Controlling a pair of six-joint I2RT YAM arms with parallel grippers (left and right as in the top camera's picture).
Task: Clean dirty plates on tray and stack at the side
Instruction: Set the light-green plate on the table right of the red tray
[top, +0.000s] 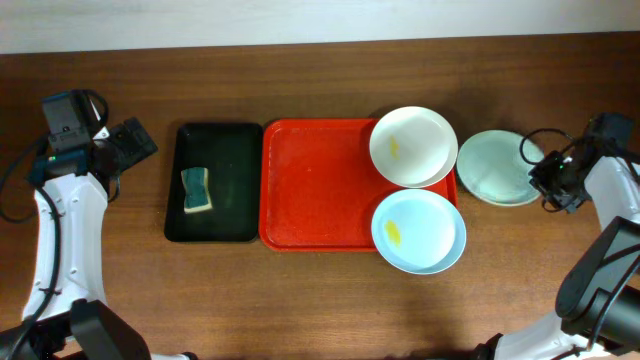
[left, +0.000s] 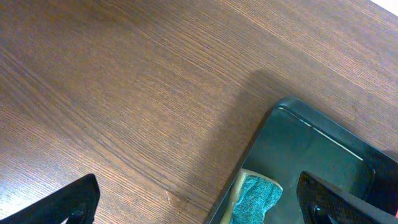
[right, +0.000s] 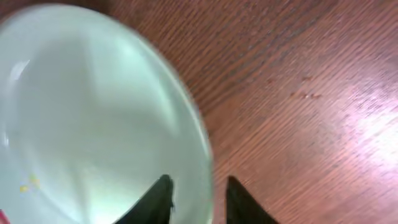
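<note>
The right gripper (right: 198, 200) is seen narrowly parted astride the rim of the pale green plate (right: 93, 112), with nothing clamped; that plate is set on the table (top: 320, 300) just right of the red tray (top: 310, 185). The left gripper (left: 199, 205) is held wide open and empty beside the black tray (left: 311, 149) and sponge (left: 255, 198). Only overhead are the white plate (top: 413, 147) and pale blue plate (top: 418, 230) shown, yellow-smeared, at the red tray's right end; the rim between the jaws is resolved only by the right wrist view.

No legible text, labels, brands or numbers in any view: nothing readable on the red tray (top: 315, 190), plates (top: 412, 146), black tray (top: 235, 150) or sponge (top: 196, 190).
</note>
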